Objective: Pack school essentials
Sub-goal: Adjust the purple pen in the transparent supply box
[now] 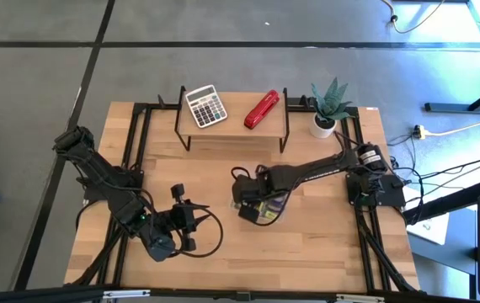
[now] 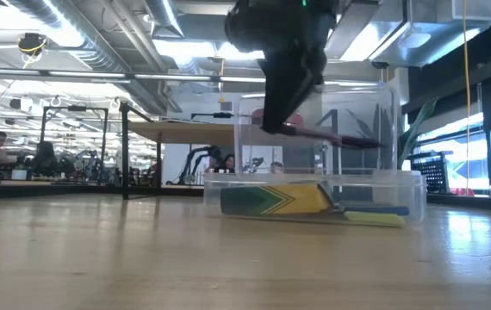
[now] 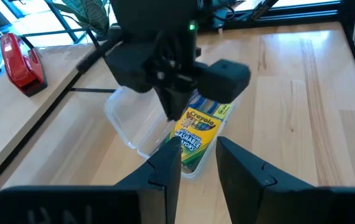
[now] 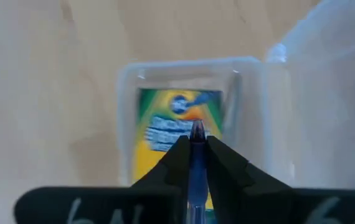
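A: High view: right gripper (image 1: 248, 204) hanging over clear box (image 1: 267, 210) mid-tabletop; left gripper (image 1: 191, 220) waiting nearby, jaws part spread, empty.

B: Low view: jaws pinching purple pen (image 2: 332, 137), long axis near level (tip dipping slightly), w/ crayon box (image 2: 276, 200) lying inside. Risk: pen catching the wall, tipping out.

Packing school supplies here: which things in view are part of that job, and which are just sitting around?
Part of the job:
- clear plastic box
- crayon box lying inside it
- pen held by the right tool above the clear plastic box

Just sitting around:
- calculator on the rack
- red stapler on the rack
- potted plant
- left tool, waiting nearby
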